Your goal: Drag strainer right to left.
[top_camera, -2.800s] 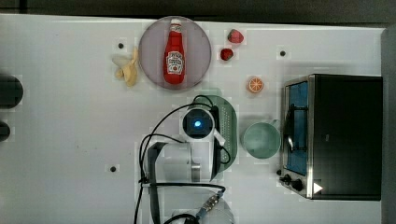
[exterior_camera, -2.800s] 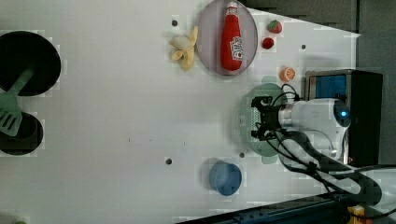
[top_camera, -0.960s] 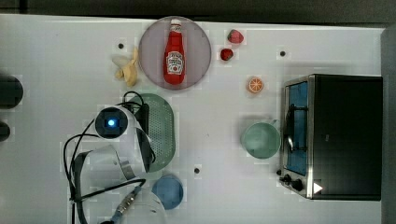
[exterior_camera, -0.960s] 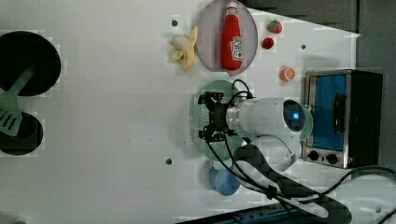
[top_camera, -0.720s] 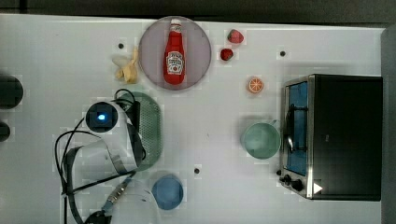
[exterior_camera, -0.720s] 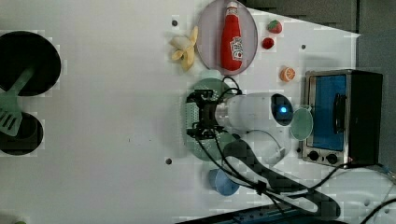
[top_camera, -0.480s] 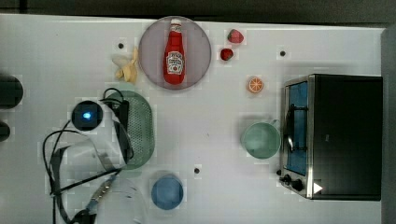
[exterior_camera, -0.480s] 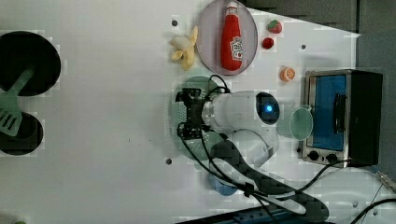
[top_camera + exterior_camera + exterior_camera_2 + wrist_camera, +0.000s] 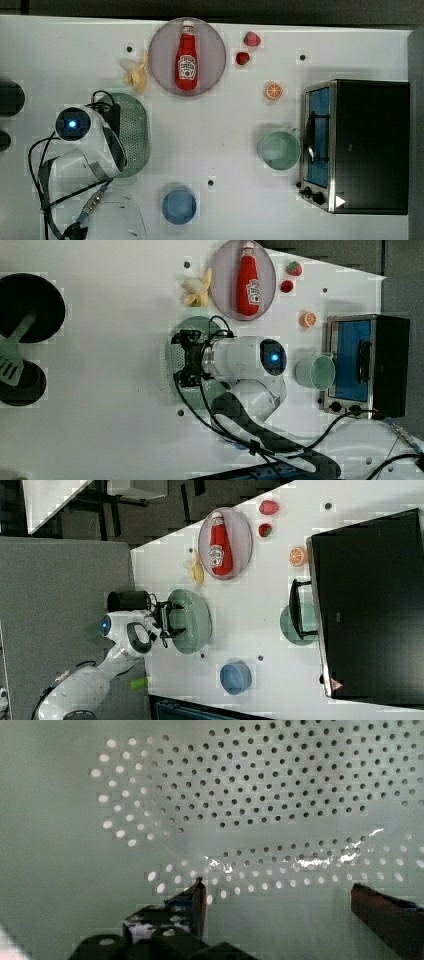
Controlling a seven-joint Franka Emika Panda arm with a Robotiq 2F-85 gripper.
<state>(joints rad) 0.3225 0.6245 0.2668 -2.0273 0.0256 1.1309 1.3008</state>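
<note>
The strainer (image 9: 136, 132) lies flat on the white tabletop (image 9: 220, 125), at the top view's left, just below the banana (image 9: 136, 74) and well apart from the green mug (image 9: 278, 150) beside the toaster oven (image 9: 367, 145). The end effector (image 9: 186, 359) reaches down into the perforated basin — its fingers (image 9: 197, 897) stand spread apart, gripping nothing, with the dotted floor visible between them. The blue bowl (image 9: 178, 205) sits near the strainer's lower end in the top view.

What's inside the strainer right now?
Only the tool, its fingers spread inside the strainer basin. No food or objects visible in the wrist view; in the top view the arm covers the strainer's left part.
</note>
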